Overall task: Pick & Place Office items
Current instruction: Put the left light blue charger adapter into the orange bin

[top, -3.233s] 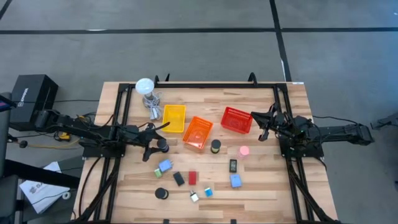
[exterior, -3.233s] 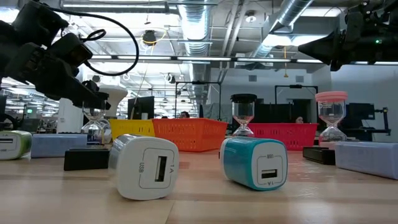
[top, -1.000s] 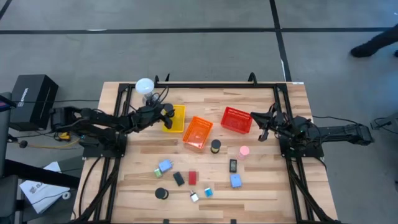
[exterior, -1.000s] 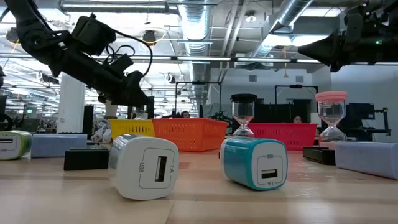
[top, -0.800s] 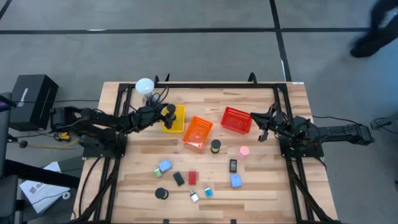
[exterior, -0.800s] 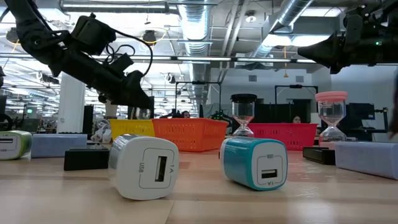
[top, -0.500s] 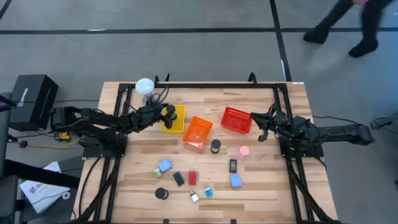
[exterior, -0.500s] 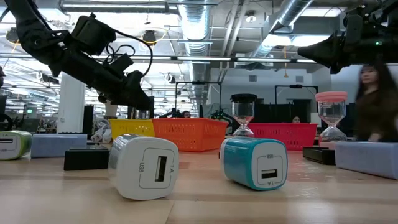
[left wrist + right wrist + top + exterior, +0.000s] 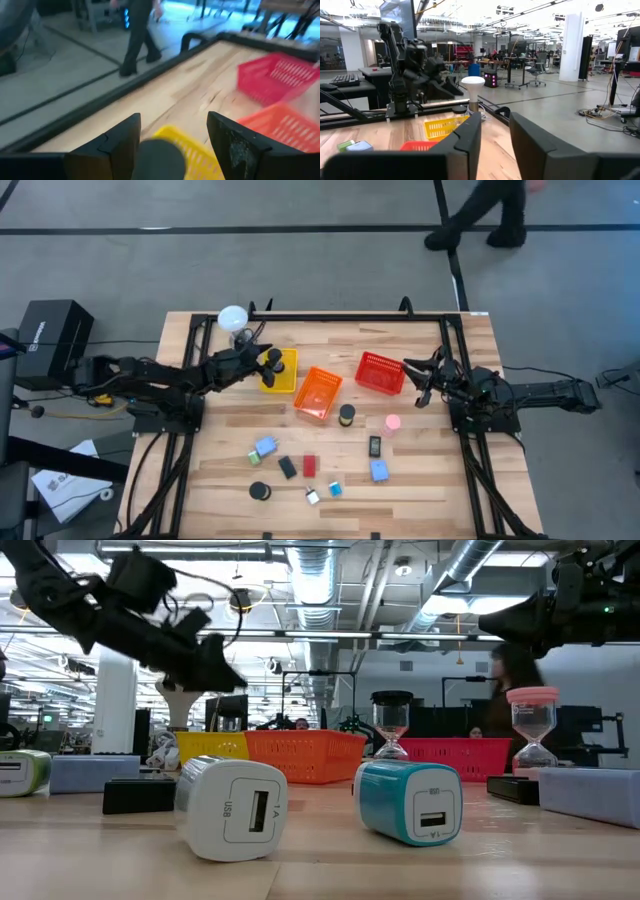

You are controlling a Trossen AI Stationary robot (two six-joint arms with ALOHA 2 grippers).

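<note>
Change since earlier frame: left arm sits higher and farther from the baskets in the low view than half a second ago; the person (image 9: 480,215) on the floor beyond the table has walked on; the items on the table have not shifted.
Left gripper (image 9: 262,363): over the near edge of the yellow basket (image 9: 288,376); fingers part-spread on either side of a dark round cap and, by the look of it, not pinching it.
Held item: none; the black-capped timer (image 9: 273,360) already stands inside the yellow basket.
Handling estimate: light and rigid; if it is a glass sand timer like the two by the baskets, fragile at the waist. Smooth round caps may slip, so the firmer hold is across a cap or the side posts. Lower it before release; do not drop it.
Right gripper (image 9: 420,383): waiting beside the red basket (image 9: 380,372); fingers slightly parted, nothing between them.
Remaining items: second black timer just in front of the orange basket (image 9: 318,393) and pink timer in front of the red basket; light-blue blocks (image 9: 265,447), flat rectangles (image 9: 309,466), black puck (image 9: 260,491) and small chargers (image 9: 335,489) nearer the front edge.
Obstructions: white stand (image 9: 233,318) stands just beside the yellow basket on the left arm's side; the basket walls are tall enough to catch a low approach.
</note>
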